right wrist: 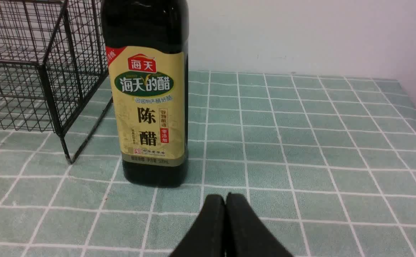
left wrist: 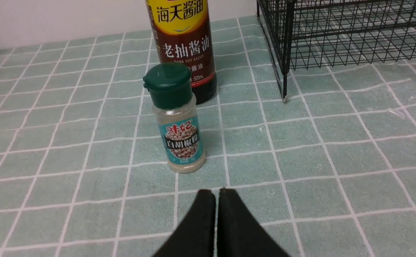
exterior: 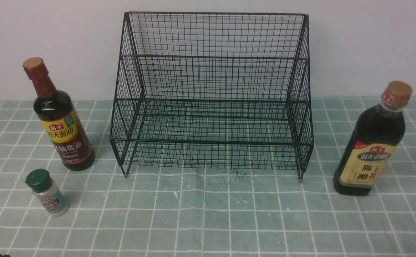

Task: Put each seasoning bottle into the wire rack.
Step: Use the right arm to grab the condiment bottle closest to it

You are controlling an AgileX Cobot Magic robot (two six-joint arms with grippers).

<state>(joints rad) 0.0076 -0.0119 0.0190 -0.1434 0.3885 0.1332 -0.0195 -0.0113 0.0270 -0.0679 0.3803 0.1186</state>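
We're seeing wire rack (exterior: 215, 57) standing mid checked cloth (exterior: 208, 221), back twd wall (exterior: 372, 43). L of rack: tall soy btl (exterior: 63, 128) standing upright, green-cap shaker (exterior: 49, 194) just in front. R of rack: tan-cap vinegar btl (exterior: 372, 150) standing upright. L gripper (left wrist: 217, 194) pointing at shaker, fingers pressed together, gripping nothing. R gripper (right wrist: 225, 200) facing vinegar btl, fingers likewise closed, nothing btwn.
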